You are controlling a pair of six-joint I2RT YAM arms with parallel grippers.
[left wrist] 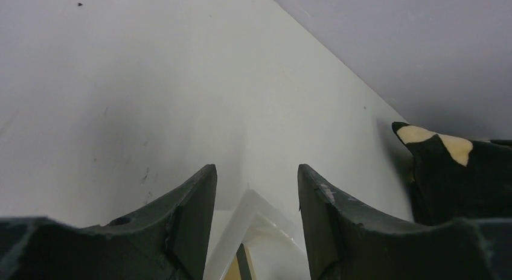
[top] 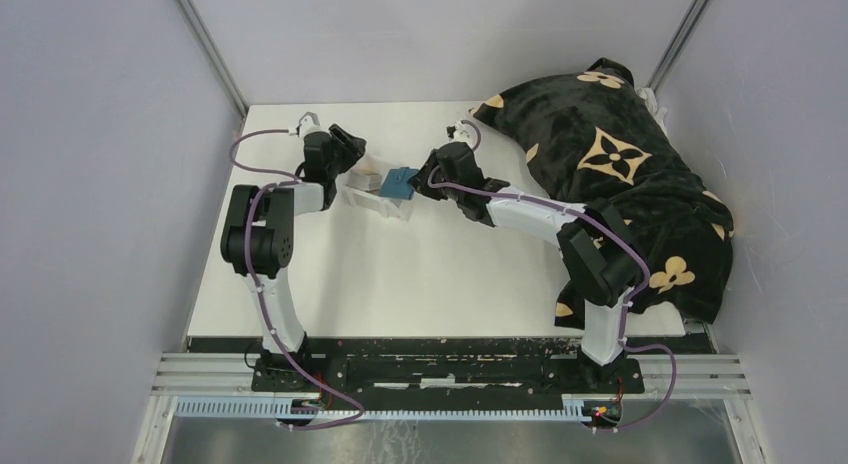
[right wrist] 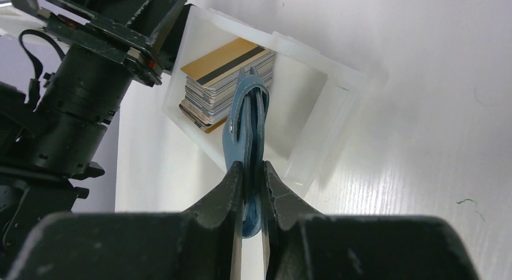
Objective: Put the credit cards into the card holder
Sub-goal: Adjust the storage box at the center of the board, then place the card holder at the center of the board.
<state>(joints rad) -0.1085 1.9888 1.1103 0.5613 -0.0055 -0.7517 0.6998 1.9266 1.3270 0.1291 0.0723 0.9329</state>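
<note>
The credit cards (right wrist: 226, 81) lie as a stack with a gold, black-striped card on top, inside a clear plastic tray (right wrist: 314, 117). My right gripper (right wrist: 252, 165) is shut on the teal card holder (right wrist: 246, 120), which I see edge-on, held upright just over the tray's near side. From above, the card holder (top: 399, 182) hangs between the two grippers at the tray (top: 392, 206). My left gripper (left wrist: 256, 171) is open with nothing between its fingers, hovering over the tray's far corner (left wrist: 253, 201). A sliver of gold card (left wrist: 232, 269) shows below it.
A black blanket with tan flower prints (top: 620, 174) is heaped at the back right, and its corner (left wrist: 447, 171) shows in the left wrist view. The left arm's wrist (right wrist: 78, 93) crowds the tray's left side. Grey walls enclose the white table (top: 420, 274).
</note>
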